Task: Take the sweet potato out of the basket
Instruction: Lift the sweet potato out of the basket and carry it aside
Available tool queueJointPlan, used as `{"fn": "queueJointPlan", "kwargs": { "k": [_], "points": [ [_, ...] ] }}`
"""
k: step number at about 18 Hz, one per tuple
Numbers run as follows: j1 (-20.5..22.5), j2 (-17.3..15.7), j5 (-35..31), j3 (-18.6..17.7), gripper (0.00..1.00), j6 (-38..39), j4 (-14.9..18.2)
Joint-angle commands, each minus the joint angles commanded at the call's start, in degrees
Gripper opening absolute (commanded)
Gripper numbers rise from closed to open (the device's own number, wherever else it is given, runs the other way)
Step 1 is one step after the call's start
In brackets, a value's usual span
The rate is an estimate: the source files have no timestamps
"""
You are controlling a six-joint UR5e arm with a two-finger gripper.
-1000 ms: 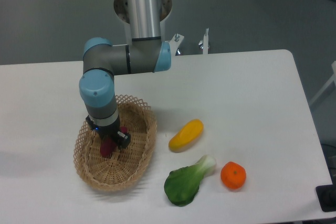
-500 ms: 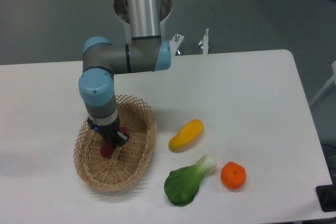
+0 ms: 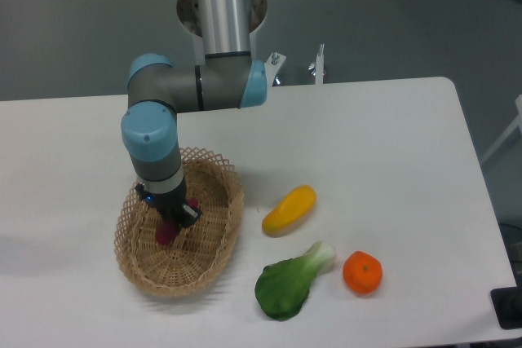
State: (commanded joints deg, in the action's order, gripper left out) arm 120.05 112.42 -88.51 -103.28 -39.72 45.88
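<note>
While the tool point(image 3: 173, 216) reaches down inside the basket point(image 3: 208, 262), it is pinching the sweet potato point(image 3: 165, 231), w/ purple skin visible at both sides. Yellow squash point(image 3: 289, 209), bok choy point(image 3: 290, 282) & orange point(image 3: 362, 273) lie on the table point(image 3: 383, 144).

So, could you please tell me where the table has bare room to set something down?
The widest bare patch is the table's far right, behind the yellow squash. The near-left corner beside the basket is also free. It is crowded near front: squash, bok choy and orange sit close together.
</note>
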Motion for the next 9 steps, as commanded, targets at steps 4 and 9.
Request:
{"fn": "queueJointPlan", "kwargs": {
  "k": [4,9],
  "points": [
    [3.8,-3.4,-0.1,0.6,0.30,-2.5,0.1],
    [10.4,-3.9,0.1,7.5,0.30,-6.3,1.4]
  ]
}}
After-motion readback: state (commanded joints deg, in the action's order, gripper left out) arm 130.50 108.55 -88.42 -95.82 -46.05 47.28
